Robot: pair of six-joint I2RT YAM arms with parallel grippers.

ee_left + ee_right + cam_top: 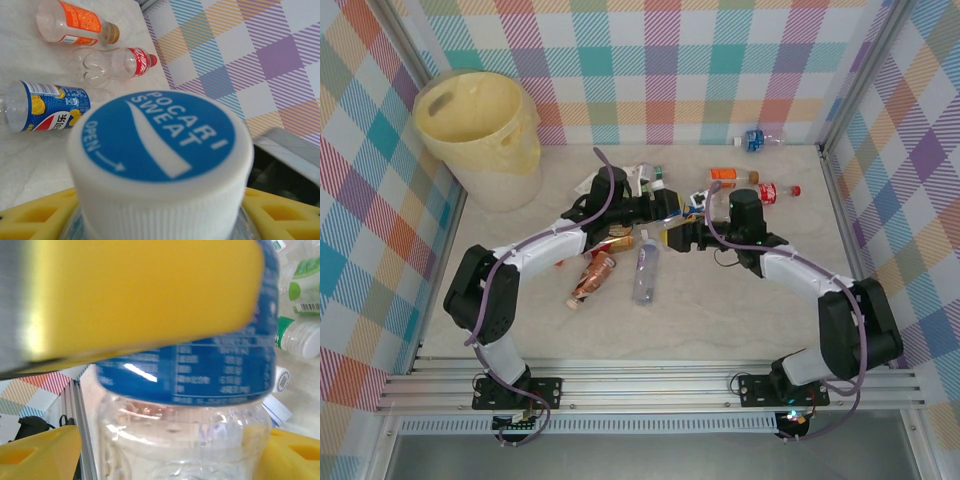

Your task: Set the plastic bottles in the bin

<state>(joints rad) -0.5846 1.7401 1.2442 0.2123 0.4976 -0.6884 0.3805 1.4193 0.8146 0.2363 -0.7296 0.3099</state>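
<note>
Bottle (185,440): light, thin-walled, slick, easily crushed; stiffest hold is judged just under cap (157,135). It is pinched there by left pincer (160,222); right pincer (175,460) state cannot be told.

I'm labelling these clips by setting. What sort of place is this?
Probably a robot test cell, not a home: plaid-patterned walls, an aluminium rail frame at the near edge, and loose plastic bottles staged on the tabletop near a bin.

The bin (480,130) is pale yellow; the walls (700,60) behind the bin are plaid in pastel pink, teal, orange and lilac. Right of the bin, a clear bottle (185,440) wears a white-and-blue cap (160,150).
</note>
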